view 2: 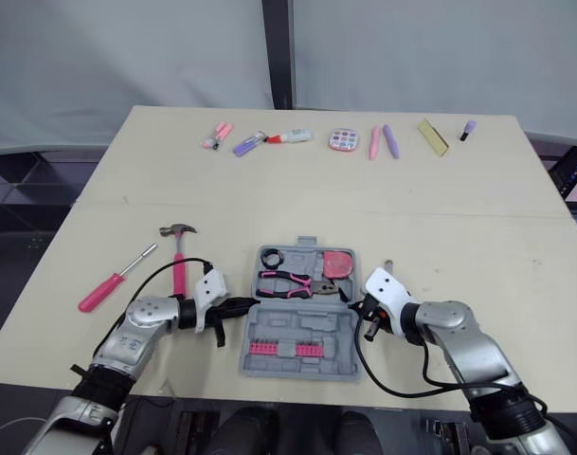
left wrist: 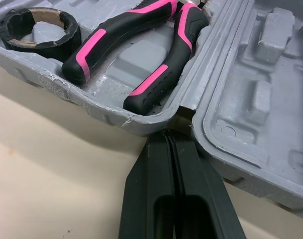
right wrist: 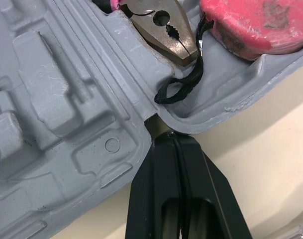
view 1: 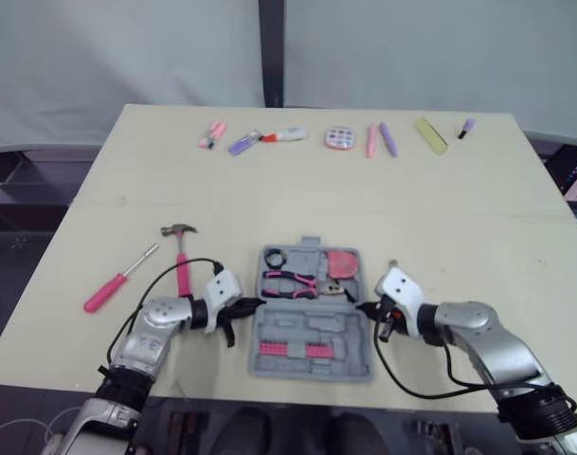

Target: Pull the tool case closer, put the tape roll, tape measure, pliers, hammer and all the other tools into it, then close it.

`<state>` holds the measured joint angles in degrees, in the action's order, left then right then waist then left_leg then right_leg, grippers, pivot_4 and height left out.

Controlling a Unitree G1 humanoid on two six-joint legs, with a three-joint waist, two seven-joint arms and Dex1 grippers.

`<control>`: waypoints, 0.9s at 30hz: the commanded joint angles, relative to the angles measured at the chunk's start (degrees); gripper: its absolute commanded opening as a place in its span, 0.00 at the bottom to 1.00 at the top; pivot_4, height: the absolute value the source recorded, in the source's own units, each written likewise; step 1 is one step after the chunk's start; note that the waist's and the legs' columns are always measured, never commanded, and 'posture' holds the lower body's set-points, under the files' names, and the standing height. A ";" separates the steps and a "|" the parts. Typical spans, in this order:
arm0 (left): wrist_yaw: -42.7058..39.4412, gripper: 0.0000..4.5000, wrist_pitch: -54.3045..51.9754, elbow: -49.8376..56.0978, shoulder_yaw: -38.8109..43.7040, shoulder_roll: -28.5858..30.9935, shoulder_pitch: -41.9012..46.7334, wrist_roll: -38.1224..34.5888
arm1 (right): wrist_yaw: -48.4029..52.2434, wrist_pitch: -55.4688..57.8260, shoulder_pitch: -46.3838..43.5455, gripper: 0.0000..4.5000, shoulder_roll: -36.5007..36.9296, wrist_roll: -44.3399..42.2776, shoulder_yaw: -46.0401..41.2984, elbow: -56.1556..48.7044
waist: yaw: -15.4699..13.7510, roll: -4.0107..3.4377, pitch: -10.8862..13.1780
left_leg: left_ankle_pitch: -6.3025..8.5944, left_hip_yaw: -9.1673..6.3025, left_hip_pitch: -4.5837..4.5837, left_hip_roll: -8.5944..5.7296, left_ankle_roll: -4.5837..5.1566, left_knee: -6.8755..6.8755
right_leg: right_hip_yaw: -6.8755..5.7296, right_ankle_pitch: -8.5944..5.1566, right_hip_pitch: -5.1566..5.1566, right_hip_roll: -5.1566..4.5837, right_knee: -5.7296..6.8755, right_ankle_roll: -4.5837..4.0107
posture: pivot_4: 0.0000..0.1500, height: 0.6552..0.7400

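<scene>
Left claw [left wrist: 167,133] has its fingers pressed together, holding nothing, and its tips touch the case [view 1: 316,332] at the hinge seam on the case's left side; the right claw [right wrist: 169,135], also pressed together and empty, touches the same seam on the right side. The case lies open on the bench [view 1: 364,199] between both claws, with the tape roll [view 1: 274,258], pliers [view 1: 290,282] and tape measure [view 1: 342,263] in its far half. Left of the case lie the hammer [view 1: 182,251] and a screwdriver [view 1: 117,282]. I judge the case to be stiff, hard plastic that slides easily, so its rim is the place to grip. The hammer is probably head-heavy with a smooth handle; grip it near the head.
</scene>
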<state>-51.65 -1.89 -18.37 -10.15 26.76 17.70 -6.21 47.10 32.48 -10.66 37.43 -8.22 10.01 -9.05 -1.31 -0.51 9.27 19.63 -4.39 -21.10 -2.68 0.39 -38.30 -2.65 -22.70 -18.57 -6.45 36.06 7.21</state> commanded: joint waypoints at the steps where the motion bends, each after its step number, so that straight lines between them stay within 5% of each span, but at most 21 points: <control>1: 1.54 0.02 -0.68 -0.11 0.37 0.11 0.14 1.29 | -0.93 -0.74 0.10 0.01 -0.04 0.25 -0.94 -0.23 | 0.00 0.00 0.00 | 0.00 0.00 0.00 0.00 0.00 0.00 | 0.00 0.00 0.00 0.00 0.00 0.00 | 1.00 1.00; 16: 0.13 0.02 -5.68 7.12 4.12 6.20 -3.84 -1.39 | 0.59 -1.26 4.72 0.01 5.93 -1.55 -6.65 -2.63 | 1.48 0.00 0.01 | 0.00 0.07 -0.02 0.16 0.00 0.16 | -0.17 0.00 -0.07 0.08 -0.03 0.00 | 1.00 1.00; 26: -2.41 0.02 -17.50 31.22 15.58 11.16 -16.73 -15.75 | 3.10 7.34 14.35 0.01 8.85 -12.96 -16.95 -17.83 | 1.03 -0.04 0.05 | 0.01 0.03 -0.16 0.13 -0.01 0.18 | -0.03 0.00 -0.11 -0.08 -0.10 0.00 | 1.00 1.00; 27: -2.52 0.13 -18.15 34.61 17.68 11.54 -20.14 -17.54 | 3.32 7.95 16.10 0.00 8.95 -14.07 -17.90 -19.25 | 1.05 -0.04 0.05 | 0.01 0.02 -0.16 0.12 -0.01 0.17 | 0.00 0.00 -0.09 -0.09 -0.14 0.00 | 1.00 1.00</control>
<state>-53.66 -18.98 10.99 4.54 37.39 0.32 -20.40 49.36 39.51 3.71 45.69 -20.08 -5.59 -25.22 -0.26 -0.55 9.33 19.64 -4.37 -21.27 -2.55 0.38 -38.09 -2.59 -22.70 -18.66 -6.56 35.88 7.21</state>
